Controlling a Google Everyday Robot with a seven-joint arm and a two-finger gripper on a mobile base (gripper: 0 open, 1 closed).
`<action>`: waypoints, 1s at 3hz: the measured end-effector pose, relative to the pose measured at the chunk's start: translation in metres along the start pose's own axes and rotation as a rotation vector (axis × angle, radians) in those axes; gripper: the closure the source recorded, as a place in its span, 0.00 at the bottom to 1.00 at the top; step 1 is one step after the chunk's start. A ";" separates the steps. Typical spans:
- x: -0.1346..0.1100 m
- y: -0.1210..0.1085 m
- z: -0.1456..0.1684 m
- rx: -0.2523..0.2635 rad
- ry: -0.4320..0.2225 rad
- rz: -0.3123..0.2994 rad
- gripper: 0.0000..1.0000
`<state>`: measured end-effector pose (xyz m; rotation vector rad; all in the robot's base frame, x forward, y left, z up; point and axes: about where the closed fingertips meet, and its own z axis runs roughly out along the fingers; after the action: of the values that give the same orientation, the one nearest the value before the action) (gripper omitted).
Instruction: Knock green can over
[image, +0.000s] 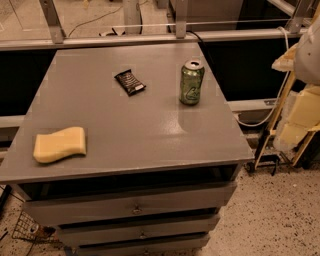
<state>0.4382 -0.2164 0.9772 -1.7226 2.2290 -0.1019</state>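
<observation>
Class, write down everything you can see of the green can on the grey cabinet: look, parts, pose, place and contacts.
The green can is a small soda can that looks metal, with a green body, pale logo markings and a silver top. It stands upright on the grey cabinet top, near the back right corner. It is well apart from the black snack wrapper to its left. Only the cabinet top touches it. The claw is well away from it, at the right edge of the view.
</observation>
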 end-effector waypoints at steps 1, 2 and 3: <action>0.000 0.000 0.000 0.000 0.000 0.000 0.00; 0.000 -0.008 0.003 0.022 -0.031 0.026 0.00; 0.001 -0.042 0.016 0.065 -0.127 0.093 0.00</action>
<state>0.4813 -0.2268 0.9726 -1.5452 2.1843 -0.0411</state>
